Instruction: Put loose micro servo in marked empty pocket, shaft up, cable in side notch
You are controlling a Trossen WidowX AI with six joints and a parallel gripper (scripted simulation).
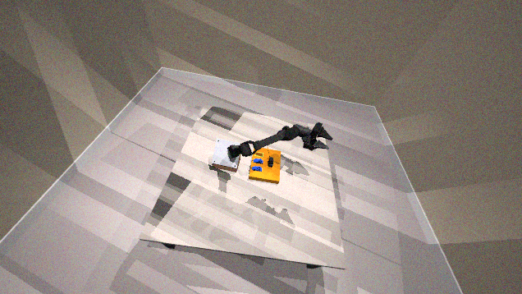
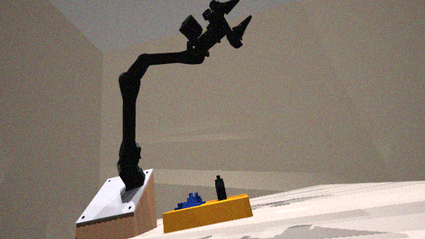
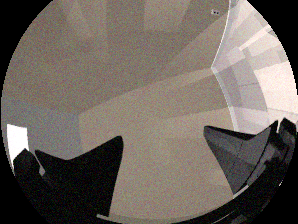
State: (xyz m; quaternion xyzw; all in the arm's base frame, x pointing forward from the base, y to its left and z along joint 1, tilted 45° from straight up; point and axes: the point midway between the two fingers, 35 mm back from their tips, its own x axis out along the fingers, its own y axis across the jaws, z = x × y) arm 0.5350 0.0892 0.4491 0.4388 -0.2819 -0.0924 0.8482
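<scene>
The robot's orange deck (image 1: pixel 271 176) (image 2: pixel 207 218) lies beside the arm's base. Two blue micro servos (image 1: pixel 258 161) (image 1: pixel 257 168) are on its left part; in the exterior view the blue shapes (image 2: pixel 192 201) overlap. A yellow-outlined pocket (image 1: pixel 258 154) is in line with them, at the deck's edge near the arm. I cannot make out a separate loose servo or its cable in any view. My gripper (image 1: pixel 330 144) (image 2: pixel 245 8) (image 3: pixel 165 136) is open and empty, raised high and beyond the deck, its fingers pointing away from the base.
A black upright part (image 1: pixel 270 161) (image 2: pixel 220 188) stands on the deck to the right of the blue servos. The arm's base plate (image 1: pixel 222 158) (image 2: pixel 100 203) sits on a wooden block at the deck's left. The arm's upper links pass above the deck's far side.
</scene>
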